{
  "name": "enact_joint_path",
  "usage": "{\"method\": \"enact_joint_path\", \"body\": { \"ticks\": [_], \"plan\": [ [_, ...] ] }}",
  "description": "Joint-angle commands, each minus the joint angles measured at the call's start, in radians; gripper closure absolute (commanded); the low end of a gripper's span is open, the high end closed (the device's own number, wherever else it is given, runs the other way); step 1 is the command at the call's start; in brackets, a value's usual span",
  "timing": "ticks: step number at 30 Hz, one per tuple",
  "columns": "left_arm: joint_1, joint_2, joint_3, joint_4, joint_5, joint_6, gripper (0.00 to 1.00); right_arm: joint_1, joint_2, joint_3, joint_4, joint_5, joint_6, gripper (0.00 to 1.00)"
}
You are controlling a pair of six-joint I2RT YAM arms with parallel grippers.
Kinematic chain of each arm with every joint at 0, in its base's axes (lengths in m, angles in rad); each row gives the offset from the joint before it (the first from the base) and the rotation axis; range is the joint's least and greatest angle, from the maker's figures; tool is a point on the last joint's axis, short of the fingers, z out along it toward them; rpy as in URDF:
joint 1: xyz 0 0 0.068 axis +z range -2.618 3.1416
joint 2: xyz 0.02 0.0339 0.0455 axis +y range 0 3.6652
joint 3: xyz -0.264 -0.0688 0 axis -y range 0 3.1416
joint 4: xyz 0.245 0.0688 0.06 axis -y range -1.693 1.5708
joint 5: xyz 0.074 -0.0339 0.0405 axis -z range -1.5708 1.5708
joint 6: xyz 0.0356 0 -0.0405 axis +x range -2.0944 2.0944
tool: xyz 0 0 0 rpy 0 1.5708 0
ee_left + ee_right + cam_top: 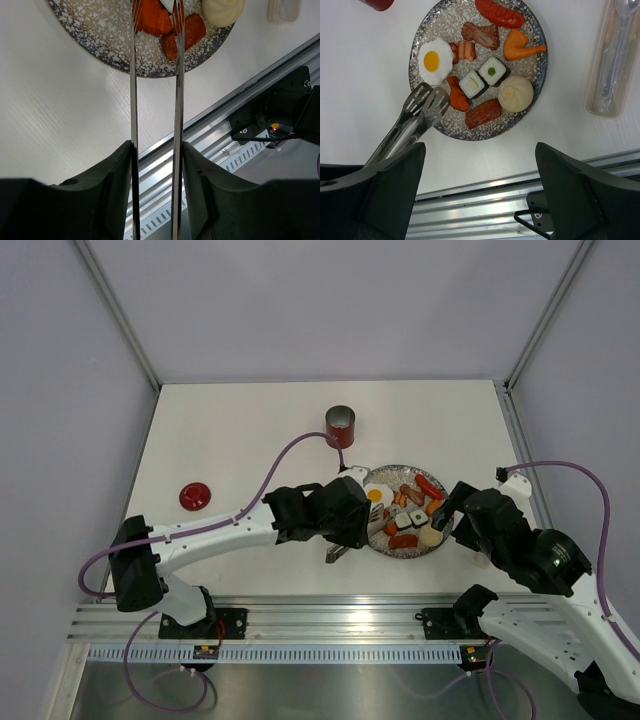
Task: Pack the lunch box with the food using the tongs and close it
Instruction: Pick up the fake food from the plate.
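Observation:
My left gripper (pixel 156 150) (pixel 352 525) is partly open around the silver tongs (pixel 134 90), one finger pressed on each arm. The tongs' tips (pixel 427 102) are parted over the near left part of the speckled plate (pixel 445 22), astride an orange food piece (pixel 152 17). The food lies on the plate: fried egg (pixel 434 61), two sushi rolls (pixel 492 71), a bun (pixel 515 93), a sausage (pixel 499 13). The red lunch box (pixel 340 426) stands open behind the plate, its lid (pixel 195 496) far left. My right gripper (pixel 480 147) (pixel 450 512) hovers open and holds nothing, near the plate's right side.
A clear plastic case with a spoon (pixel 615 55) lies right of the plate. The metal rail (pixel 320 615) runs along the table's near edge. A purple cable (pixel 285 455) arcs from the left arm past the lunch box.

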Motion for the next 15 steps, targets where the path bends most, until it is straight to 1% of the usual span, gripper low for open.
{"method": "enact_joint_path", "body": {
  "ticks": [1,2,6,7,9,15],
  "plan": [
    [-0.007,-0.008,-0.018,0.075,-0.006,-0.024,0.55,0.008,0.008,0.019,0.008,0.016,0.01,0.01],
    [-0.007,-0.008,-0.03,0.08,-0.003,-0.026,0.52,0.006,0.01,0.017,0.01,0.014,0.01,0.01],
    [-0.007,-0.003,-0.044,0.095,0.007,-0.026,0.49,0.008,0.008,0.014,0.019,0.011,0.011,0.01],
    [-0.009,0.0,-0.044,0.095,0.007,-0.026,0.47,0.006,0.01,0.014,0.021,0.01,0.01,0.01],
    [-0.009,0.003,-0.042,0.095,0.008,-0.02,0.45,0.008,0.008,0.011,0.022,0.008,0.01,0.0],
    [-0.007,0.03,-0.025,0.092,0.034,-0.003,0.44,0.008,0.014,0.008,0.028,0.0,0.011,0.0]
  ]
}}
